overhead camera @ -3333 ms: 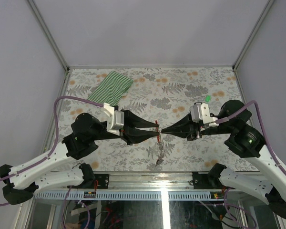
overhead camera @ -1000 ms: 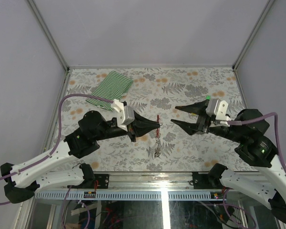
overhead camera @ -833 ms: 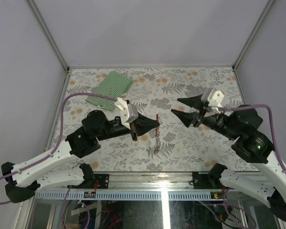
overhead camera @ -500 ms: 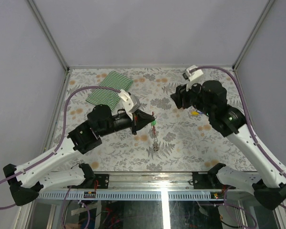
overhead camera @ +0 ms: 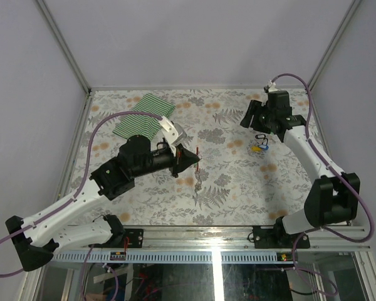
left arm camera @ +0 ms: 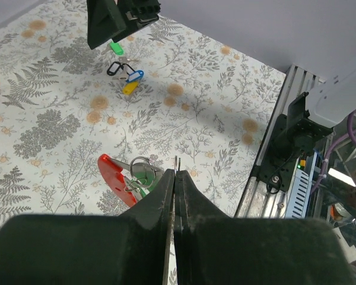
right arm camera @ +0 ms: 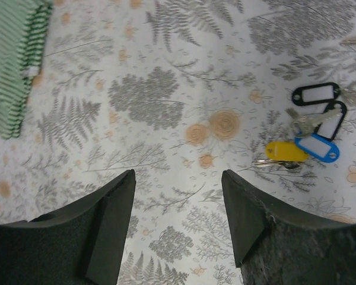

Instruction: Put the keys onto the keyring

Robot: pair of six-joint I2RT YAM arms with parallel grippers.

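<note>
Keyring (left arm camera: 117, 177), red-looped, was off the worktop (left arm camera: 59, 113), approx. mid-area. It was pinched at a thin metal edge by L end effector (left arm camera: 175, 176), jaws fully closed on it, and a green tag (left arm camera: 143, 178) hung alongside. Judged reason: ring presented in free air so a key can be threaded w/o the surface interfering. R end effector (right arm camera: 177, 175) was empty, jaws wide, hovering over far-right side. Loose keys (right arm camera: 308, 127) (black, blue, yellow tags) lay off to one side of it, not between the fingers. Judged: pre-grasp for next key, re-centring reqd. Striped cloth (right arm camera: 12, 65) lay well apart, not involved.
</note>
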